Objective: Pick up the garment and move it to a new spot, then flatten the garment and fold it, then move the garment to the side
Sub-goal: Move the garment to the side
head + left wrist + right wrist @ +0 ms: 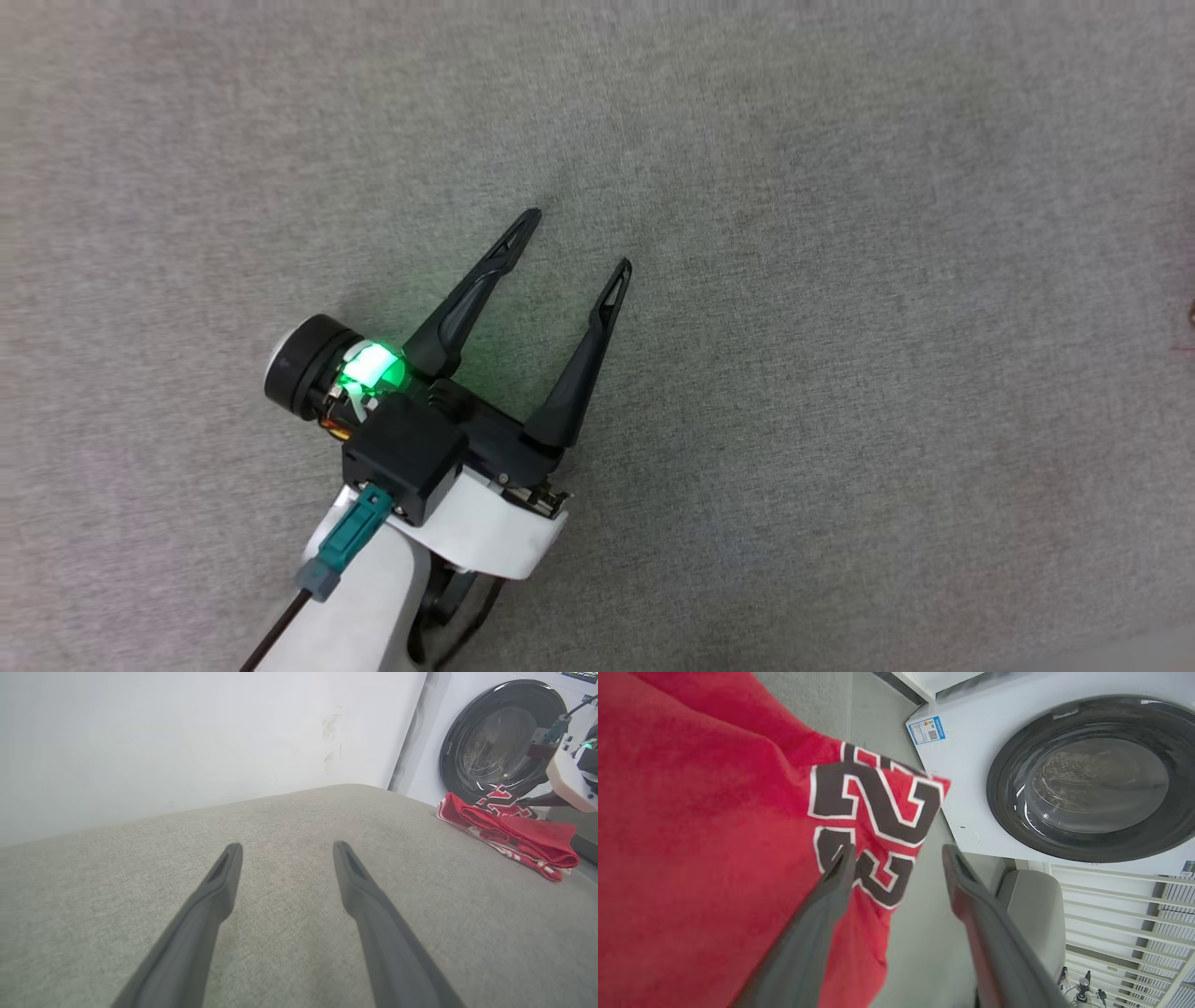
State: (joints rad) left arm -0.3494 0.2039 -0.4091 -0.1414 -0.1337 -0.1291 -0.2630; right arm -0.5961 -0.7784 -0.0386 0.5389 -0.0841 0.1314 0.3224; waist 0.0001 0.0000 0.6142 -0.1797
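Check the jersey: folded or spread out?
Folded. In the left wrist view the red jersey lies as a compact, layered bundle near the edge of the grey fabric surface, not spread flat.

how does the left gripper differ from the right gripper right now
The left gripper hangs over plain grey fabric surface; the right gripper is at the red garment, one finger overlapping its black letters in the right wrist view. The left gripper points toward a white wall; the right gripper faces the washing machine. Both have their fingers spread apart, clamping nothing.
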